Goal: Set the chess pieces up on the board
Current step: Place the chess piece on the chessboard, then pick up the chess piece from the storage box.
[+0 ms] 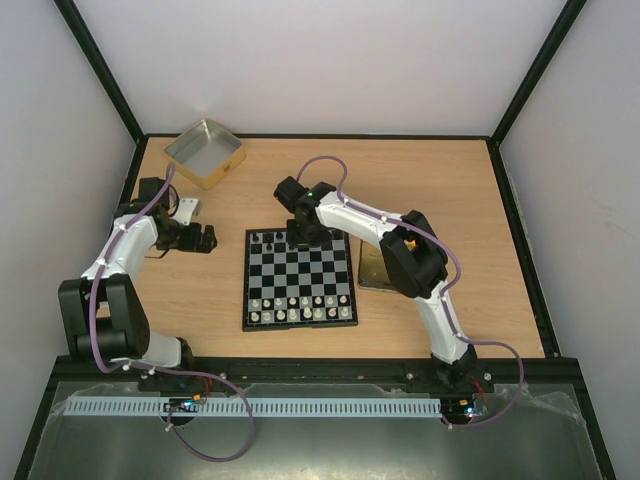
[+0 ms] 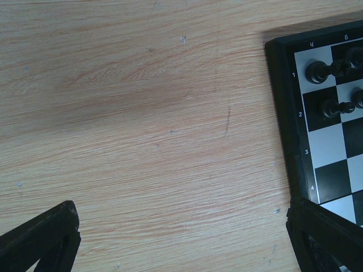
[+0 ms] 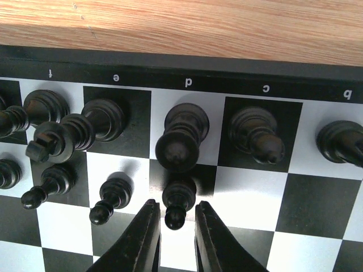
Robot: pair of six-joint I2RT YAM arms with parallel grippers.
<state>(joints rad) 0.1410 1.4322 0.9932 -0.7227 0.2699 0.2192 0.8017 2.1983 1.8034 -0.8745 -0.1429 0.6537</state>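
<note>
Right hand [image 3: 176,211]: narrowly parted, pawn [image 3: 178,195] straddled at lower centre of right wrist view, slim gaps seen; pawn judged seated on d-file square of board [image 1: 300,275]. Left hand [image 2: 181,208]: spread wide, held over worktop [image 2: 142,113] left of board, out of way.

The board [image 1: 300,277] — small, square, checked black and pale grey within a thin black border — is laid flat. The black chess pieces [image 3: 177,204], upright, are set along its lettered edge: taller ones on the outer row, pawns just inside.
</note>
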